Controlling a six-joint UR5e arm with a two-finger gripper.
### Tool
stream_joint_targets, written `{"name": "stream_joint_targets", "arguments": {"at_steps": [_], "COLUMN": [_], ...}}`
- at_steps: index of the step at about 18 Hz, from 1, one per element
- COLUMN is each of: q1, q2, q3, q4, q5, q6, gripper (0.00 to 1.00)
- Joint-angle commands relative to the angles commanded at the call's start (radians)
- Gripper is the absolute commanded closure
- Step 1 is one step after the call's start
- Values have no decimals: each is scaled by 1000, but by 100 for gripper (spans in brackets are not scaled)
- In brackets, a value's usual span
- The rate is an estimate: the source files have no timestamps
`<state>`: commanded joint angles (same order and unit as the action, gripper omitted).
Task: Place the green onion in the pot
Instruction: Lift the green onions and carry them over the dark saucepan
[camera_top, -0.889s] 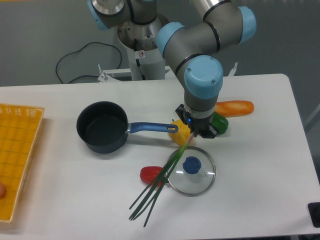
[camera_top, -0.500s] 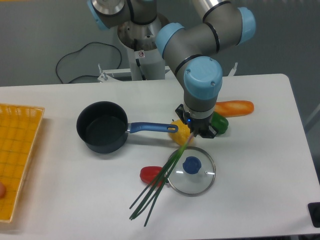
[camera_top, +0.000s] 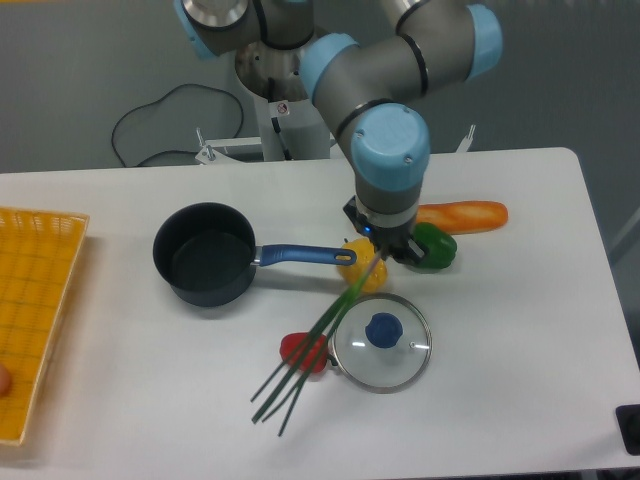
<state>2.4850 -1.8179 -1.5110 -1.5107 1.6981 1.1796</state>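
The robot arm (camera_top: 385, 75) has grey metal tube links and round light-blue joint caps. Its wrist is black, with a small blue light and dark fingers (camera_top: 384, 249).

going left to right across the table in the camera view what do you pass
yellow basket → pot → red pepper → glass lid → green pepper → carrot

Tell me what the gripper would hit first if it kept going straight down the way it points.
Probably the yellow vegetable directly beneath the gripper, which holds the green onion by its pale end; depth is unclear from this one view, so it might reach bare table instead.
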Motion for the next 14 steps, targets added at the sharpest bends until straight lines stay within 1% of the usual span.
{"name": "stream_joint_targets", "arguments": {"at_steps": [3, 5, 7, 9, 11, 14], "q1": [-18, -25, -46, -81, -124, -179], "q2": [29, 37, 45, 46, 60, 84], "q3": [0, 0, 0, 0, 0, -9], "q4": [-63, -92, -118, -149, -173, -258], "q5": [2, 2, 12, 50, 90, 170], "q6": [0, 2, 5, 15, 14, 9], "gripper": [79, 79, 79, 79, 79, 79]}}
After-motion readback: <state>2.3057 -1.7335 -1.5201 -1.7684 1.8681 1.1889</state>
